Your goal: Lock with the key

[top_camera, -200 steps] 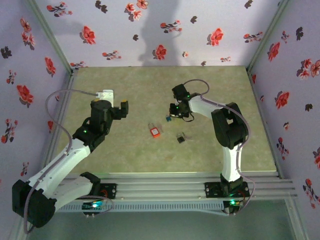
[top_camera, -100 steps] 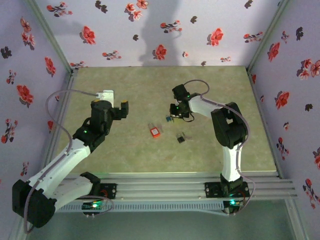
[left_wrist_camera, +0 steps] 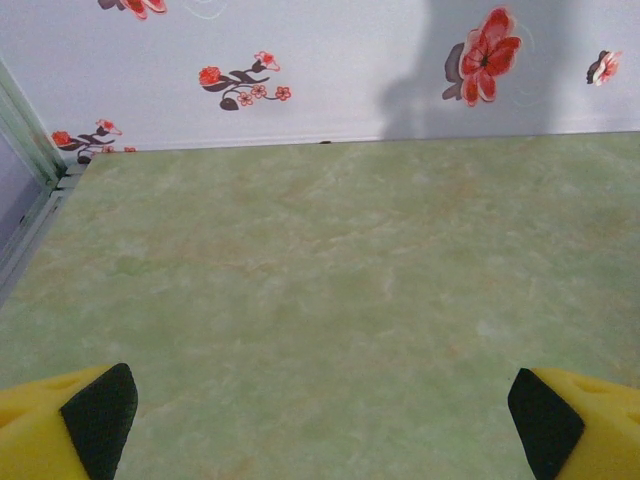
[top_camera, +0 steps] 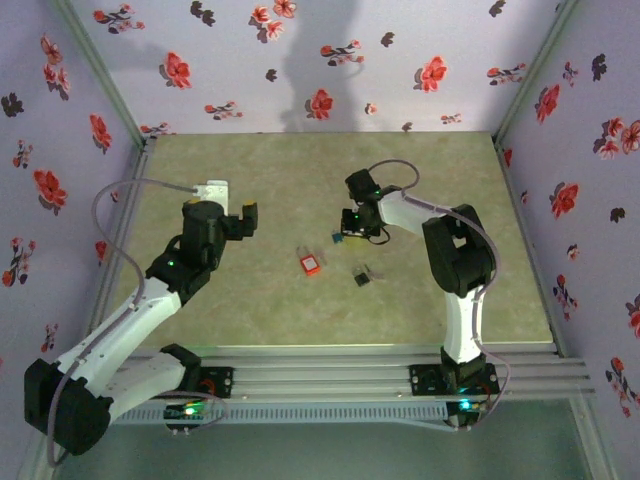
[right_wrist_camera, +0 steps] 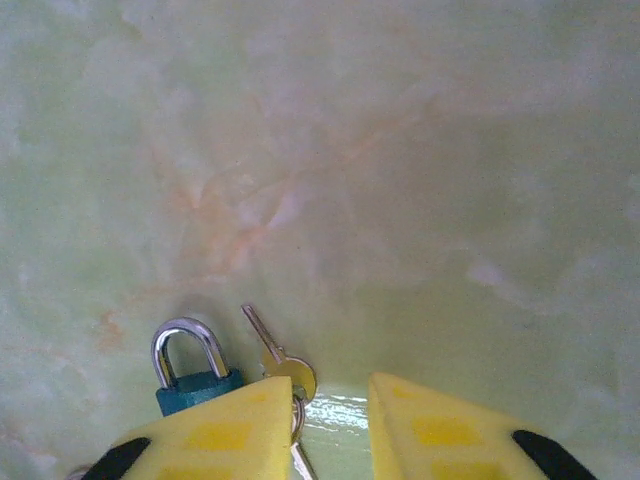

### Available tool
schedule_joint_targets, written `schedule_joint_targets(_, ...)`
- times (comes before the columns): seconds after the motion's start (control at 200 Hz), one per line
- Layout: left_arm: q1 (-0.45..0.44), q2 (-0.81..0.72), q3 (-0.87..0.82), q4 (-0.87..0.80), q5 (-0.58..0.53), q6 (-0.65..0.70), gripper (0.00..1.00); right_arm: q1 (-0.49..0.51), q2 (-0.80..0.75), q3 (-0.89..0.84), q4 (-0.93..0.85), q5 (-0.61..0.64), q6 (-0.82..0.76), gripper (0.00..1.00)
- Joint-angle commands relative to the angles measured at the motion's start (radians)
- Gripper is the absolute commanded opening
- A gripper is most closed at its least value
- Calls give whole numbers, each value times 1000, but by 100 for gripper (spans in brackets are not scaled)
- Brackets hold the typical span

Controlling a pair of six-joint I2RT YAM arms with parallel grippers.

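Blue padlock (right_wrist_camera: 196, 378) beside key (right_wrist_camera: 285, 368) — right hand (right_wrist_camera: 326, 398) spread over both; left hand (left_wrist_camera: 318, 410) spread — lock (top_camera: 310, 263) well apart.

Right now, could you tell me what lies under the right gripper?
A blue padlock and a brass key show beneath the right gripper, which covers their lower parts.

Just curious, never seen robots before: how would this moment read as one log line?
left claw: open, above table | right claw: open, at key beside blue padlock | red padlock: lying on table, apart from both claws

Lock (top_camera: 310, 263) (red-orange) on table (top_camera: 250, 300)
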Motion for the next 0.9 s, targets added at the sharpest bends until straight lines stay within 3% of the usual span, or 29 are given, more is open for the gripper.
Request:
schedule_joint_targets(0.0, -6, -17, -7, 25, -24, 24, 100, -6, -66, 4, -25, 31, -9, 32)
schedule_joint_targets(0.31, -14, -23, -18, 39, -8, 41, 100, 7, -215, -24, -27, 72, -6, 65)
schedule_joint_targets(0.45, -21, -25, -24, 49, -7, 50, 100, 18, -289, -68, 7, 134, -3, 76)
schedule_joint_targets(0.635, -21, -29, -35, 65, -11, 60, 100, 37, -397, -156, 87, 235, 6, 99)
schedule_joint_targets(0.895, -24, -44, -70, 117, -14, 64, 100, 88, -605, -318, 240, 435, -7, 100)
